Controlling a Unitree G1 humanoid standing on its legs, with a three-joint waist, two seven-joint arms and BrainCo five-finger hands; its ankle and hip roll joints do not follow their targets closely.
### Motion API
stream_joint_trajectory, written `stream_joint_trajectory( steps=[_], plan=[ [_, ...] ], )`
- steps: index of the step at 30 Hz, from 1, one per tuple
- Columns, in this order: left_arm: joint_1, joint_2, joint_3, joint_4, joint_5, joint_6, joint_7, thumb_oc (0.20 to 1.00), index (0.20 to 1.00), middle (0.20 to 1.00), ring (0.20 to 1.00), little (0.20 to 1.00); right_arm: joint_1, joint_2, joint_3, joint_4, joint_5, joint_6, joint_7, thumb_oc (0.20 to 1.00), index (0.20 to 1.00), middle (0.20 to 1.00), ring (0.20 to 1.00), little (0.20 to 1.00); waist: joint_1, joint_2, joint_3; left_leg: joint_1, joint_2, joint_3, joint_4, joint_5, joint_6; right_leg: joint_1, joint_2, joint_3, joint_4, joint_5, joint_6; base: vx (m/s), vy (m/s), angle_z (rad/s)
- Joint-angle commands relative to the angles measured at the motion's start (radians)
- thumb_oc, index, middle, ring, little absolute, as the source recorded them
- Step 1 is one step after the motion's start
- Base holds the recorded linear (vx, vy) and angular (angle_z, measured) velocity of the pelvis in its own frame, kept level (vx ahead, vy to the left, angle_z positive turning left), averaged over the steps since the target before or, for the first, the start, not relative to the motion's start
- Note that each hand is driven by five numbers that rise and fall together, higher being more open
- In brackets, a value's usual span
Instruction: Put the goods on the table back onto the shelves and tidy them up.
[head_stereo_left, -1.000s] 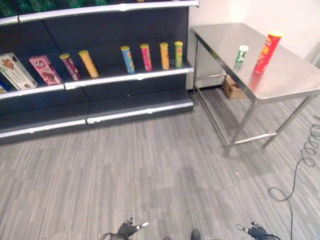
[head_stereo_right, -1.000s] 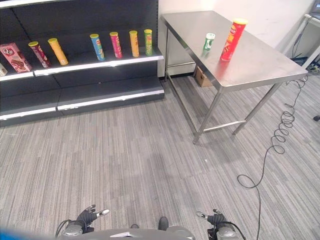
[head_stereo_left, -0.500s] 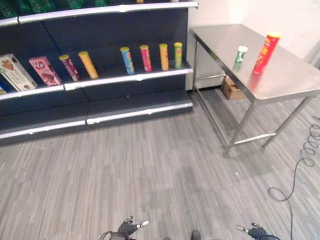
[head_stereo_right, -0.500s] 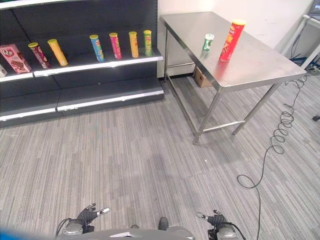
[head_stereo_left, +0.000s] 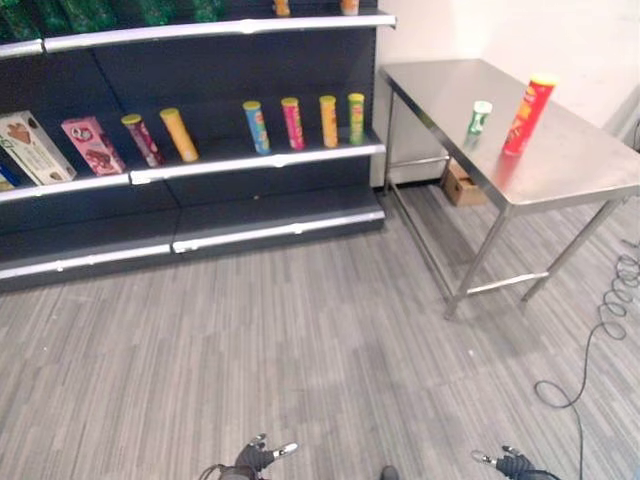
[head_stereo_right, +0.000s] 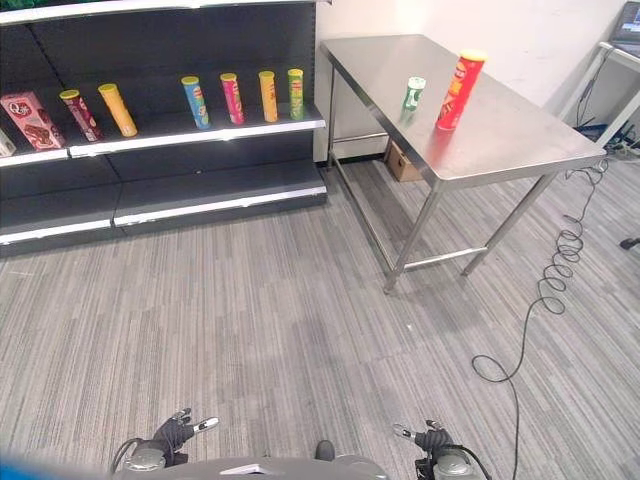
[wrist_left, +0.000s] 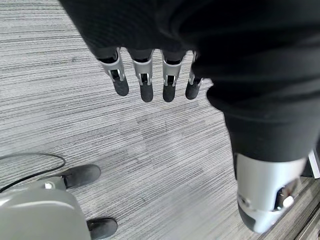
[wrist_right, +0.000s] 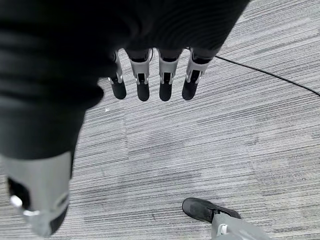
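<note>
While both arms hang low over the grey striped carpet floor (head_stereo_left: 300, 340), the left robot hand (wrist_left: 150, 75) shows straight, relaxed fingers (wrist_left: 145, 84) and holds nothing; the right robot hand (wrist_right: 150, 75) likewise has its fingers (wrist_right: 165, 82) extended and empty. In the head views both hands sit at the lower edge, well apart from everything else.

The goods to be shelved stand on the stainless-steel surface (head_stereo_left: 570, 165) at the right:
- tall red cylindrical crisp can with yellow lid (head_stereo_left: 527, 114), upright, towards the near end of the surface
- short green-and-white can (head_stereo_left: 479, 117), upright, just to the left of the red can, apart from it

Dark shelving unit with silver edge strips (head_stereo_left: 200, 160) at the left, against the wall. Middle shelf, from left to right:
- cream box (head_stereo_left: 30, 146) and pink box (head_stereo_left: 90, 144), both tilted
- maroon can (head_stereo_left: 140, 138) and orange can (head_stereo_left: 179, 133), both leaning
- blue can (head_stereo_left: 256, 126), pink can (head_stereo_left: 292, 122), orange-yellow can (head_stereo_left: 328, 120), green can (head_stereo_left: 356, 117), roughly upright, evenly spaced

Green packages (head_stereo_left: 80, 10) line the top shelf. A brown cardboard box (head_stereo_left: 460, 184) sits on the floor under the surface, near the wall.
</note>
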Motion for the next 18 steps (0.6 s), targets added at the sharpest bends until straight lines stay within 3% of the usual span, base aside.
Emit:
stream_joint_trajectory(
  steps=[1,4,5,6,8,11,12,14,15,16,17,18],
  plan=[
    [-0.079,0.027,0.002,0.048,-0.002,-0.022,0.003,1.0,1.0,1.0,1.0,1.0,-0.05,-0.029,0.031,-0.001,0.013,-0.011,-0.002,1.0,1.0,1.0,1.0,1.0,-0.025,-0.022,0.052,-0.026,0.055,-0.012,0.139,-0.11,-0.085,0.057,-0.083,0.024,0.081,-0.165,0.108,-0.02,-0.107,0.05],
    [-0.072,0.026,0.009,0.04,-0.026,-0.023,-0.002,1.0,1.0,1.0,1.0,1.0,-0.046,-0.035,0.041,-0.02,0.015,-0.014,0.002,1.0,1.0,1.0,1.0,1.0,-0.007,-0.037,0.095,-0.124,0.054,-0.026,0.346,-0.107,-0.1,0.065,-0.071,0.029,0.095,-0.185,0.075,-0.03,-0.141,0.1],
    [-0.075,0.027,0.008,0.037,-0.03,-0.022,0.0,1.0,1.0,1.0,1.0,1.0,-0.045,-0.04,0.042,-0.032,0.018,-0.015,0.0,1.0,1.0,1.0,1.0,1.0,0.002,-0.046,0.122,-0.197,0.058,-0.047,0.46,-0.053,-0.108,0.068,-0.07,0.028,0.102,-0.186,0.062,-0.04,-0.096,0.11],
    [-0.075,0.027,0.008,0.037,-0.03,-0.022,0.0,1.0,1.0,1.0,1.0,1.0,-0.045,-0.04,0.042,-0.032,0.018,-0.015,0.0,1.0,1.0,1.0,1.0,1.0,-0.001,-0.044,0.12,-0.204,0.06,-0.051,0.469,-0.056,-0.108,0.066,-0.068,0.025,0.103,-0.186,0.061,-0.06,-0.11,0.14],
    [-0.078,0.02,0.011,0.029,-0.058,-0.02,0.006,1.0,1.0,1.0,1.0,1.0,-0.05,-0.048,0.035,-0.047,0.04,-0.017,-0.006,1.0,1.0,1.0,1.0,1.0,0.006,-0.053,0.158,-0.327,0.051,-0.078,0.64,0.01,-0.101,0.08,-0.057,0.026,0.107,-0.2,0.038,0.06,-0.119,0.04],
    [-0.067,0.012,0.019,0.021,-0.082,-0.026,0.006,1.0,1.0,1.0,1.0,1.0,-0.043,-0.048,0.034,-0.056,0.044,-0.017,-0.006,1.0,1.0,1.0,1.0,1.0,0.014,-0.049,0.153,-0.358,0.055,-0.063,0.564,-0.011,-0.092,0.097,-0.057,0.027,0.1,-0.216,0.044,0.19,0.003,0.17],
    [-0.056,0.007,0.023,0.019,-0.088,-0.026,0.008,1.0,1.0,1.0,1.0,1.0,-0.038,-0.05,0.037,-0.066,0.038,-0.018,-0.007,1.0,1.0,1.0,1.0,1.0,0.026,-0.042,0.14,-0.37,0.053,-0.074,0.413,-0.011,-0.092,0.11,-0.054,0.032,0.089,-0.23,0.054,0.28,0.08,0.11],
    [-0.058,0.005,0.018,0.015,-0.092,-0.029,0.015,1.0,1.0,1.0,1.0,1.0,-0.048,-0.055,0.042,-0.056,0.034,-0.019,-0.013,1.0,1.0,1.0,1.0,1.0,0.043,-0.027,0.135,-0.413,0.061,-0.109,0.232,0.075,-0.111,0.14,-0.042,0.043,0.072,-0.256,0.062,0.32,0.083,-0.03],
    [-0.057,0.005,0.018,0.015,-0.092,-0.029,0.015,1.0,1.0,1.0,1.0,1.0,-0.048,-0.055,0.042,-0.056,0.034,-0.019,-0.013,1.0,1.0,1.0,1.0,1.0,0.043,-0.03,0.137,-0.407,0.058,-0.108,0.224,0.078,-0.111,0.143,-0.045,0.043,0.071,-0.258,0.062,0.35,0.087,0.03],
    [-0.061,0.009,0.015,0.009,-0.091,-0.031,0.018,1.0,1.0,1.0,1.0,1.0,-0.066,-0.063,0.044,-0.041,0.03,-0.02,-0.022,1.0,1.0,1.0,1.0,1.0,0.056,-0.024,0.133,-0.443,0.063,-0.125,0.104,0.111,-0.125,0.176,-0.042,0.067,0.056,-0.279,0.069,0.34,0.1,0.06],
    [-0.062,0.01,0.018,0.01,-0.09,-0.03,0.018,1.0,1.0,1.0,1.0,1.0,-0.07,-0.064,0.045,-0.036,0.027,-0.02,-0.023,1.0,1.0,1.0,1.0,1.0,0.059,-0.021,0.129,-0.457,0.066,-0.118,0.073,0.121,-0.132,0.191,-0.041,0.082,0.051,-0.286,0.072,0.62,0.243,-0.35],
    [-0.048,0.007,0.033,0.029,-0.084,-0.028,0.014,1.0,1.0,1.0,1.0,1.0,-0.064,-0.056,0.042,-0.033,0.014,-0.019,-0.017,1.0,1.0,1.0,1.0,1.0,0.07,-0.012,0.107,-0.422,0.079,-0.116,0.024,0.163,-0.134,0.218,-0.043,0.117,0.043,-0.297,0.083,0.69,0.358,-0.97]
  ],
)
